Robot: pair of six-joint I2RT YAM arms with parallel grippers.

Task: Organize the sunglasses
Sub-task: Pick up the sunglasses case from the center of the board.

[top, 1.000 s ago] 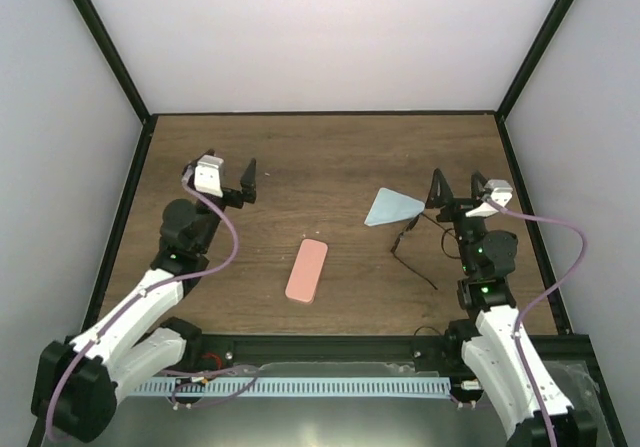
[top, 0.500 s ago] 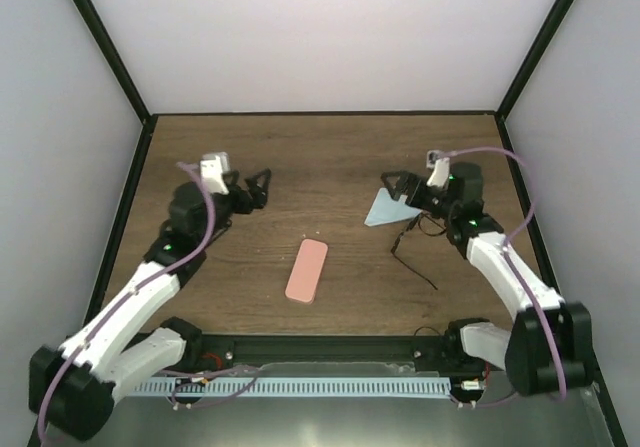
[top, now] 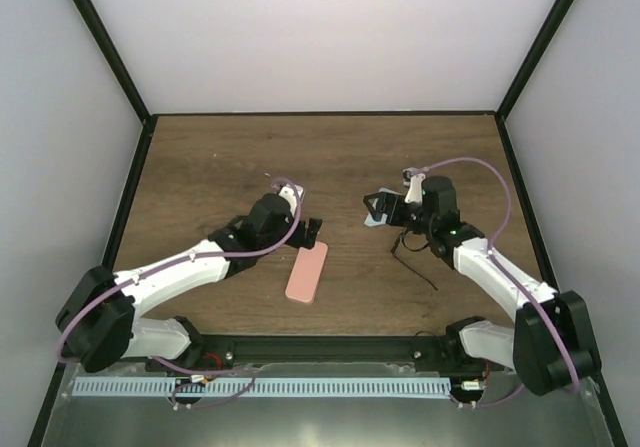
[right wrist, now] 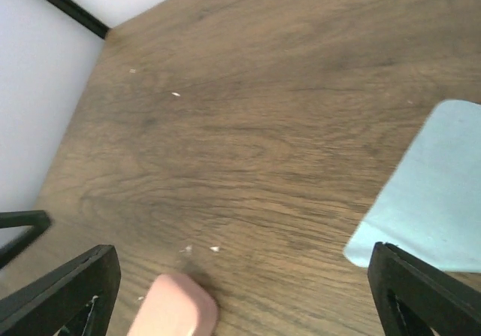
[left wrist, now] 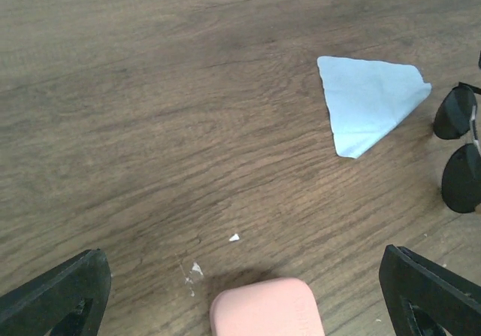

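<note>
The black sunglasses (top: 407,243) lie open on the table right of centre, one slim temple arm trailing toward the near edge; their dark lenses (left wrist: 458,159) show at the right edge of the left wrist view. The pink case (top: 307,270) lies in the middle and shows in both wrist views (left wrist: 267,307) (right wrist: 175,307). My left gripper (top: 309,229) is open and empty, low over the case's far end (left wrist: 240,264). My right gripper (top: 377,207) is open and empty over the light blue cloth (right wrist: 432,201), just beyond the sunglasses.
The blue cloth (left wrist: 372,104) lies flat between the case and the sunglasses, mostly hidden under my right gripper in the top view (top: 371,221). Black frame rails and white walls bound the wooden table (top: 220,157). Small white specks (left wrist: 234,237) lie by the case.
Both arms have swung in toward the middle and lowered. My left gripper moved right to the pink case's far end. My right gripper moved left over the blue cloth.
</note>
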